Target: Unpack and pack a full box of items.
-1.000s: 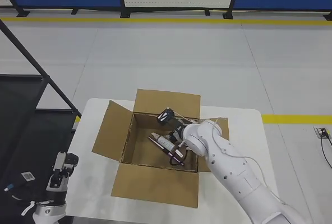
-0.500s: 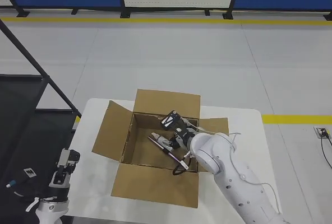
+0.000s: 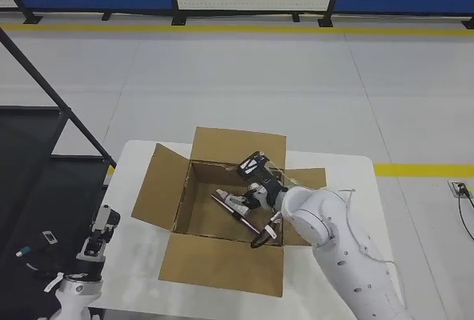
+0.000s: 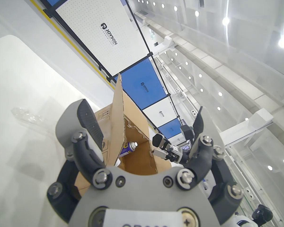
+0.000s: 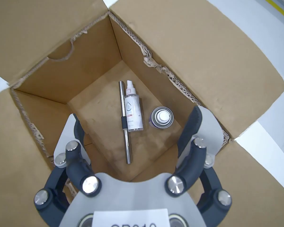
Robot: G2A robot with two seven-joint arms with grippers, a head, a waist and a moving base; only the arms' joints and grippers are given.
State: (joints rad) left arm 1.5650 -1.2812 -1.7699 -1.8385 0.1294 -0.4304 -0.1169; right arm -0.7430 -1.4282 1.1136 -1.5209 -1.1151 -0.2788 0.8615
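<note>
An open cardboard box [image 3: 237,142] stands on the white table [image 3: 341,172]. On its floor lie a metal rod [image 5: 124,119] and a white spray bottle [image 5: 132,109] side by side, and an aerosol can [image 5: 162,117] stands upright beside them. The rod and bottle [image 3: 230,203] also show from above. My right gripper [image 5: 136,119] hangs open over the box's inside, above these items and holding nothing; from above it [image 3: 251,192] sits over the right half of the box. My left gripper [image 3: 106,216] is at the table's left edge, open and empty [image 4: 142,116], tilted up toward a box flap [image 4: 117,119].
All box flaps are folded outward; the front flap [image 3: 221,268] covers the table's near part. A scrap of clear plastic [image 4: 23,115] lies on the table left of the box. A black frame [image 3: 37,152] stands off the table's left side.
The right arm has shifted a little to the right over the box. The left gripper has crept up and rightward toward the table's edge.
</note>
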